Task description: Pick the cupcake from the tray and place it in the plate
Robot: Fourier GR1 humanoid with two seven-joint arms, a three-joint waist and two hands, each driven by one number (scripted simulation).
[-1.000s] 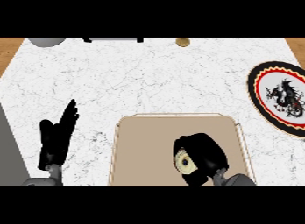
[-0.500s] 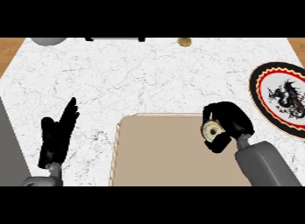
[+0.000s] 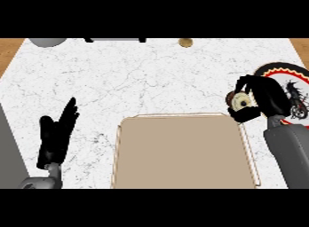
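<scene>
- The white marbled counter [image 3: 150, 80] fills the view, and everything in play sits on it or hangs just above it.
- The tan tray [image 3: 183, 155] lies low and centre, nothing on the part that shows. The cupcake is clear of it, so I'd call the pick done.
- Off at the right edge sits the plate [image 3: 285, 71], red and black rim with a dark dragon figure, partly covered by the working hand.
- The right hand [image 3: 265, 99] hangs over the plate's near left rim, just past the tray's far right corner, fingers and thumb curled round the load. It's carried side-on, presumably to keep it steady for the set-down.
- The left hand [image 3: 57, 133] rests at the view's left beside the tray, fingers straight and pointing up, holding nothing.
- The cupcake [image 3: 241, 102] peeks out pale from the right hand's curl, just left of the plate's edge, not yet above the plate. My read: a little more travel right, then lower and release.
</scene>
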